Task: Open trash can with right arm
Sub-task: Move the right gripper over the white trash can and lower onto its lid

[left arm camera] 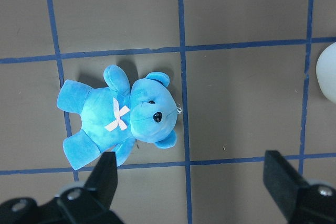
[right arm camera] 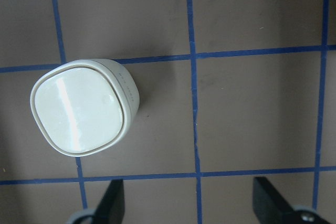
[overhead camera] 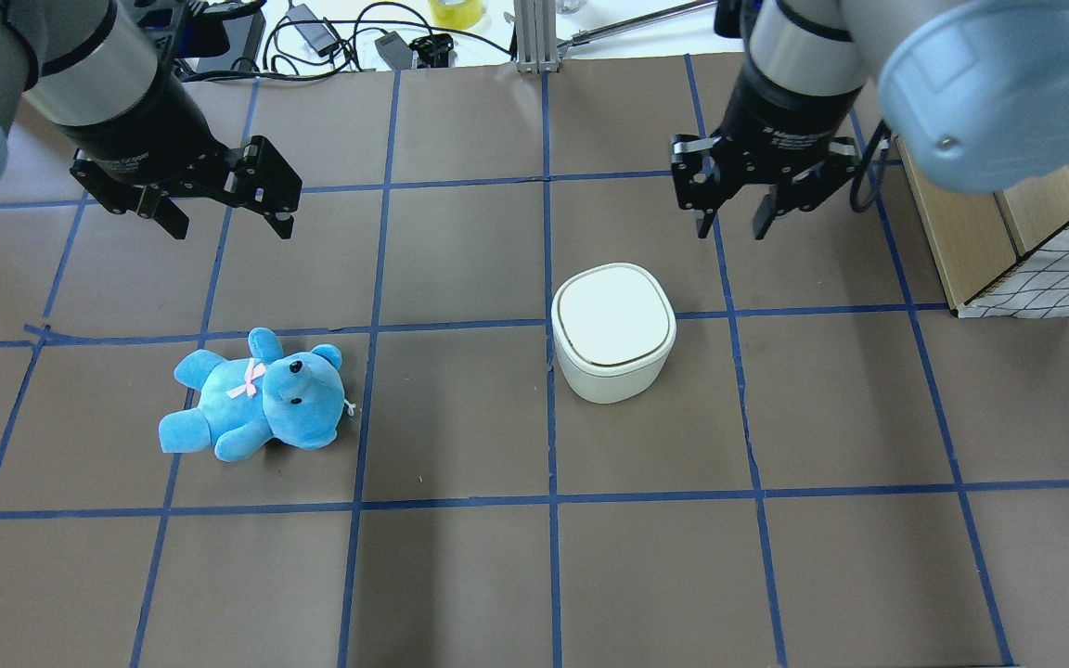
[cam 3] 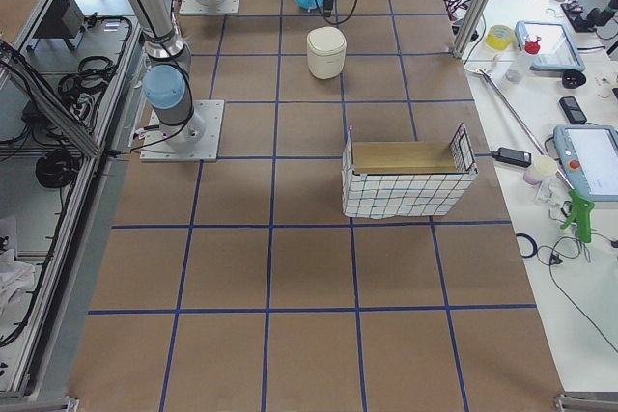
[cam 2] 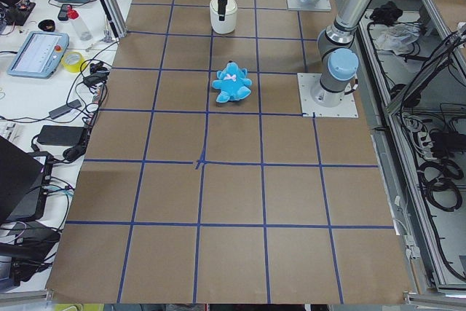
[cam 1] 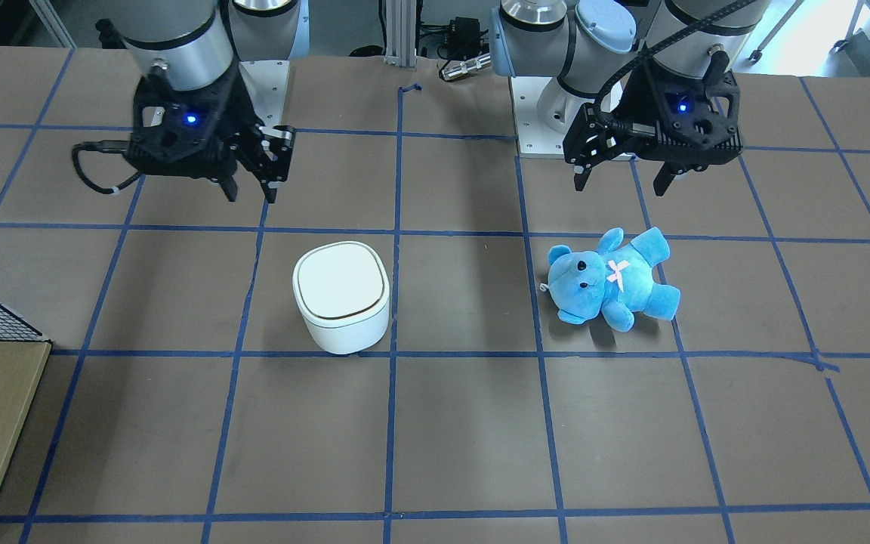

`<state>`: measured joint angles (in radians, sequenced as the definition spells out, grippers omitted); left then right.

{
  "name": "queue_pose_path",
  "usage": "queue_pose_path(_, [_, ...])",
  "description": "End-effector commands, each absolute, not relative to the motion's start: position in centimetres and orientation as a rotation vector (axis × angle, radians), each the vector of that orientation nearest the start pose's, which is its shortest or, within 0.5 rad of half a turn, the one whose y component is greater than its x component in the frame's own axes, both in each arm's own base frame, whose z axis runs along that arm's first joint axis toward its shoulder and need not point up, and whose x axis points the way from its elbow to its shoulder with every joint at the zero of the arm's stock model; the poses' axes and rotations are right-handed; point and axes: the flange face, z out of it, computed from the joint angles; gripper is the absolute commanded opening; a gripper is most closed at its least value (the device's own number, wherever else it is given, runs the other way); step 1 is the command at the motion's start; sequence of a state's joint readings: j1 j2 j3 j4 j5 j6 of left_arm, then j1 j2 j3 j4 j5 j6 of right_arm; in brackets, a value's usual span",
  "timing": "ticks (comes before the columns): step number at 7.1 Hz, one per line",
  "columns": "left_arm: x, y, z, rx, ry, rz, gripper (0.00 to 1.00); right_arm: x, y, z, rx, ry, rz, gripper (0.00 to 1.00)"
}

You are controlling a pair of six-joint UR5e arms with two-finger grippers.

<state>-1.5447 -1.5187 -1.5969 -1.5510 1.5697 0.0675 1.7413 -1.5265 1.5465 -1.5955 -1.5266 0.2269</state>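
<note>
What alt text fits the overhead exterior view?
A closed white trash can stands on the blue-taped table, the open right gripper hovering just beyond it. A blue teddy bear lies at left, near the open left gripper.

White trash can (overhead camera: 613, 325), blue teddy (overhead camera: 219, 422), pink bow (overhead camera: 247, 381), brown table (overhead camera: 460, 575), blue tape grid (overhead camera: 552, 499)

The brown, blue-gridded surface (overhead camera: 460, 575) carries the closed trash can (overhead camera: 613, 332), a blue teddy bear (overhead camera: 256, 394) well apart from it, and a checked box (overhead camera: 1045, 269) on the trash can's other side.
</note>
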Motion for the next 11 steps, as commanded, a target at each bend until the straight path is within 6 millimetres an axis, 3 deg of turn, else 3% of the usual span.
queue_pose_path(1, [-12.1,-47.7,50.2,0.065,3.139,-0.072,1.00,26.7,-47.3,46.0,0.105,3.098,0.017,0.00])
queue_pose_path(2, [-12.1,-47.7,50.2,0.065,3.139,-0.072,1.00,26.8,-47.6,44.5,0.102,3.098,0.027,0.00])
queue_pose_path(4, [-12.1,-47.7,50.2,0.063,3.138,-0.072,1.00,27.0,-48.3,39.2,0.095,3.082,-0.052,0.00])
queue_pose_path(6, [-12.1,-47.7,50.2,0.065,3.138,-0.072,1.00,26.4,-48.3,35.9,0.100,3.088,-0.078,0.00])
queue_pose_path(11, [-12.1,-47.7,50.2,0.065,3.139,-0.072,1.00,26.9,-50.6,32.3,0.111,3.083,-0.131,0.00])
